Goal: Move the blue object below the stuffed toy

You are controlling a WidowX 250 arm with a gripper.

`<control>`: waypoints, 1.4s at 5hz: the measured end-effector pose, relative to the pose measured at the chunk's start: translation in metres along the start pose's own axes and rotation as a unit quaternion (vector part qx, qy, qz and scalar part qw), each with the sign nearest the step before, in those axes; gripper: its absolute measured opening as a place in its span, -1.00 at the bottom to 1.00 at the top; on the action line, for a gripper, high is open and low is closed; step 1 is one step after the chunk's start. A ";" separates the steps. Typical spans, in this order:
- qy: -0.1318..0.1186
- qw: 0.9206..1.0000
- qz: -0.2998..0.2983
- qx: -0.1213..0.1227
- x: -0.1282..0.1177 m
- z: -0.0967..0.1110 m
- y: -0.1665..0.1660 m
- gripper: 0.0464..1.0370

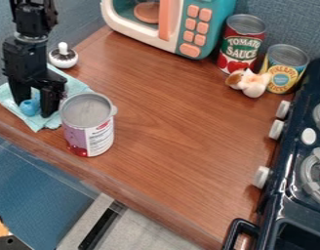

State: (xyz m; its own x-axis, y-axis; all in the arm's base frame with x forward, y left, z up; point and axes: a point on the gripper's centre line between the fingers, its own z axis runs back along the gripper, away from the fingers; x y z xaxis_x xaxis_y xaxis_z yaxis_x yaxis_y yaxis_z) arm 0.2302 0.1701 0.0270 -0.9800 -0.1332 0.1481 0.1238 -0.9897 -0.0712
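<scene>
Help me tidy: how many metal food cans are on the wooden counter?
3: a purple-white can by the cyan cloth, a red-green can beside the teal toy microwave, a yellow-blue can beside the dark stove.

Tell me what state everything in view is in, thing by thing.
Blue object: at the end effector, whether gripped unclear
End effector: pointing down
Light blue cloth: spread, rumpled
Purple-labelled can: upright
Red can: upright
Yellow can: upright
Silver item: white knob up
Toy microwave: door looks shut
</scene>
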 end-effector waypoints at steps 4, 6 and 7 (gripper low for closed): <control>0.037 0.998 -0.040 -0.036 -0.003 0.016 0.007 -0.35; 0.082 0.991 -0.079 -0.068 -0.018 0.057 0.019 -0.35; 0.120 0.983 -0.113 -0.079 -0.031 0.081 0.034 -0.35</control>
State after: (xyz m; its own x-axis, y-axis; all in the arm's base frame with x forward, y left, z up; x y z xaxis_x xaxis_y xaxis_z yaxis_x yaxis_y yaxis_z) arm 0.2773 0.1360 0.1003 -0.9906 0.1236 -0.0583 -0.1082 -0.9701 -0.2175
